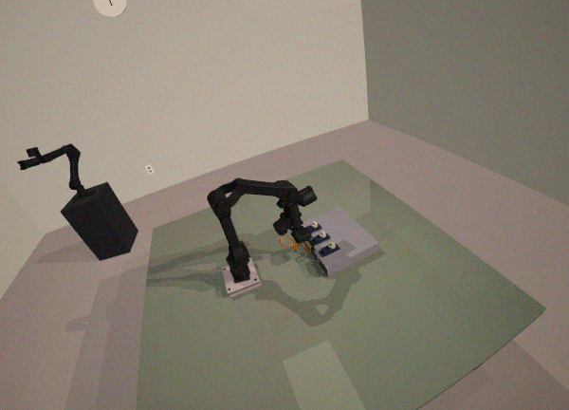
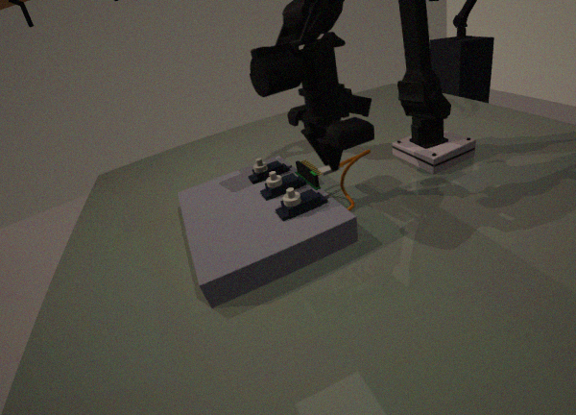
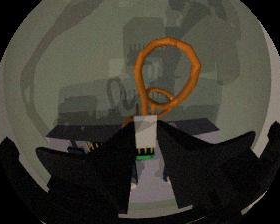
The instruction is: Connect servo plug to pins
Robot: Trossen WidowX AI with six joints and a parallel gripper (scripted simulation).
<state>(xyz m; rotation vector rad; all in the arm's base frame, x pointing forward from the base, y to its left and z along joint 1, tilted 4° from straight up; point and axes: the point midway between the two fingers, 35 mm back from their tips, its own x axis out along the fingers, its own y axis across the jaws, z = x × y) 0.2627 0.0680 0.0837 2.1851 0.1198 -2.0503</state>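
My gripper (image 1: 303,239) (image 2: 334,165) (image 3: 145,125) is shut on the pale flat plug (image 2: 325,170) (image 3: 145,127), raised beside the near edge of the grey-lilac holder (image 1: 356,232) (image 2: 235,237). The orange lead (image 2: 343,180) (image 3: 196,65) loops back from the plug. In the wrist view, the plug's front end points at several pins (image 3: 146,150) by the green band (image 2: 313,173) (image 3: 145,157), and pin lengths show between plug and band. Whether the tips have entered the plug cannot be told. The dot and the plug's holes cannot be made out.
Three dark servos with pale hubs (image 1: 330,247) (image 2: 291,199) stand on the holder just behind the pin row. More yellow pins (image 3: 93,147) show left of the plug in the wrist view. The arm's base plate (image 1: 242,287) (image 2: 434,154) is on the green surface.
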